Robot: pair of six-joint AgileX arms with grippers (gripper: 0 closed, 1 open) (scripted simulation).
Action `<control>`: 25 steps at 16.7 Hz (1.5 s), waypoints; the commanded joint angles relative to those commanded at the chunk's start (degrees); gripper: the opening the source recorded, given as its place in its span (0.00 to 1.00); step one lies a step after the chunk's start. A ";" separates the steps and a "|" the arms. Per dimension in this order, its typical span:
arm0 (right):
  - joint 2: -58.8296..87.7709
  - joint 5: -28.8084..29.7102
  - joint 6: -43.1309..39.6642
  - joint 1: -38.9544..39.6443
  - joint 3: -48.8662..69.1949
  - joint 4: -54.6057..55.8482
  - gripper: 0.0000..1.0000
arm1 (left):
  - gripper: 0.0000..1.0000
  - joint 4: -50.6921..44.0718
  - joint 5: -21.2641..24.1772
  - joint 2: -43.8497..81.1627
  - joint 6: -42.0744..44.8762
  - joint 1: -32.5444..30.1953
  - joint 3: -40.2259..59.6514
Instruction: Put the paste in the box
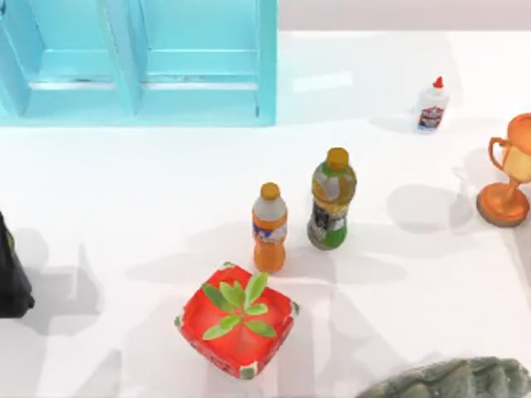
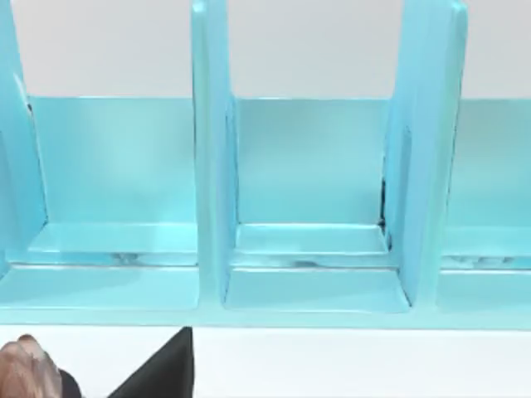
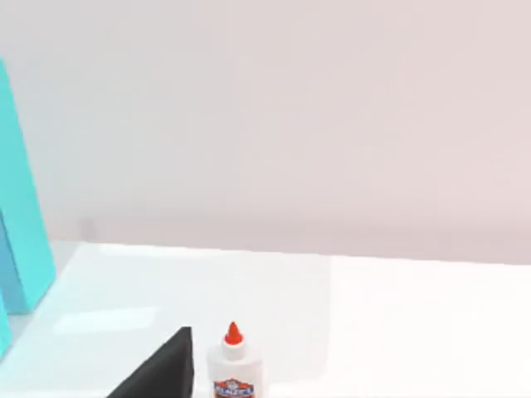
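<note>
**Paste upright at the far right of the bench, box at the far left**

Nearest in the top view, a grey-green rocky object (image 1: 452,380) is cut off by the lower edge, so its full shape cannot be made out. Just left of it sits a red pot (image 1: 238,342) with a green plant (image 1: 238,303). At the left edge a black part of the left arm (image 1: 12,278) is cropped; its pincer cannot be seen there, and whether it is open or shut I cannot tell.

Farther back, mid-bench, two orange-capped drink bottles stand near each other: the smaller one (image 1: 270,229) and, to its right, a green-labelled one (image 1: 332,201). A copper trophy (image 1: 508,172) is partly cut off at the right edge.

Farthest away, the paste (image 1: 431,106) stands upright on the white bench (image 1: 124,191) near the far right, apart from everything. The right wrist view shows the paste (image 3: 233,367) with its lower body cropped, beside a dark wedge (image 3: 162,369); the right pincer's state cannot be told.

The turquoise box (image 1: 141,75) occupies the far left, its top cropped; the left wrist view shows its open compartments (image 2: 307,240).
</note>
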 joint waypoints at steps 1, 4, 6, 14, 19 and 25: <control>6.68 0.13 0.65 0.87 4.94 -0.61 1.00 | 1.00 0.00 0.00 0.00 0.00 0.00 0.00; 26.69 1.32 2.88 3.52 19.05 -3.58 1.00 | 1.00 0.00 0.00 0.00 0.00 0.00 0.00; 38.64 2.72 4.34 5.17 26.59 -5.99 1.00 | 1.00 0.00 0.00 0.00 0.00 0.00 0.00; 70.92 10.36 10.50 10.36 46.39 -16.07 1.00 | 1.00 0.00 0.00 0.00 0.00 0.00 0.00; 75.56 12.06 11.94 10.68 48.27 -18.44 1.00 | 1.00 0.00 0.00 0.00 0.00 0.00 0.00; 76.51 11.76 11.36 10.13 51.03 -19.38 1.00 | 1.00 0.00 0.00 0.00 0.00 0.00 0.00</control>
